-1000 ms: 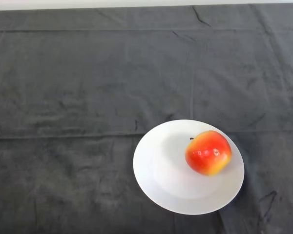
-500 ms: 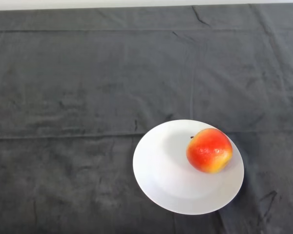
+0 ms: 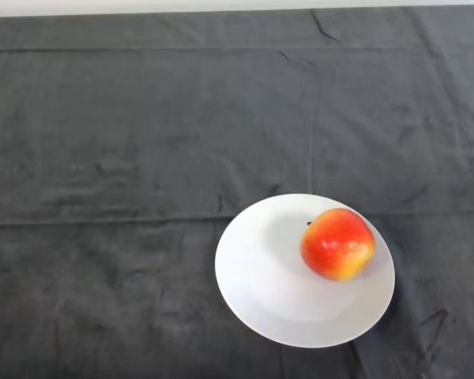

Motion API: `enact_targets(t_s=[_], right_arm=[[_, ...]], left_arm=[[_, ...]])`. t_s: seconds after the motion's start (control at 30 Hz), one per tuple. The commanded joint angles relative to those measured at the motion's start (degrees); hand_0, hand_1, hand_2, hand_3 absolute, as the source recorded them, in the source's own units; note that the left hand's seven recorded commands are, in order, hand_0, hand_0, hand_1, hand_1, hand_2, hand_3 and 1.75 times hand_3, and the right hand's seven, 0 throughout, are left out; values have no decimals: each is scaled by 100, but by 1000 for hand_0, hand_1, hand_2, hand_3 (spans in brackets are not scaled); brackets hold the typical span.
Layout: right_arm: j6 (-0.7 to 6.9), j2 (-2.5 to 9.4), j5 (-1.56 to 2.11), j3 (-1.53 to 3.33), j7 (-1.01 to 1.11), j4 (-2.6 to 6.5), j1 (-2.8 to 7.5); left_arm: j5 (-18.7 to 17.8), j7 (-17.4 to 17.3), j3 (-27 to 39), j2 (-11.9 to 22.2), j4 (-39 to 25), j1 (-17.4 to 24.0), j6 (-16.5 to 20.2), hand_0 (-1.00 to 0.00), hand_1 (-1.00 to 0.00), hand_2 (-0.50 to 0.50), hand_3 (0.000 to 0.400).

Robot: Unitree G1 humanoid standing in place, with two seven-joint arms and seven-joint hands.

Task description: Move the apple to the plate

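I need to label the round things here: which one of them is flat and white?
The flat white round plate on the dark cloth. The other round thing, the red-and-yellow apple, is ball-shaped and rests on the plate's right part.

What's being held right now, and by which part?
Nothing is held. No hand shows in the head view; the apple rests free on the white plate, towards its right side.

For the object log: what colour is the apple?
Red shading to yellow low down, in the head view: apple.
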Motion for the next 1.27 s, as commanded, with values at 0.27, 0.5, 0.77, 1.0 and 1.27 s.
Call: enact_targets(t_s=[0.27, 0.5, 0.77, 1.0, 1.27], right_arm=[[70, -121, -1, -36, 18, -32, -37], [71, -121, -1, -36, 19, -32, -37], [72, -121, -1, -36, 20, -32, -37], [73, -121, -1, -36, 21, -32, -37], [73, -121, -1, -36, 21, -32, -37]], left_arm=[[211, -42, 196, 287, 246, -209, 0, 0, 0, 0, 0], [304, -36, 231, 262, 250, -222, 2, 0, 0, 0, 0], [390, -50, 277, 267, 246, -233, 39, 0, 0, 0, 0], [505, -6, 283, 243, 246, -274, 22, 0, 0, 0, 0], [697, 86, 230, 170, 233, -355, -63, 0, 0, 0, 0]])
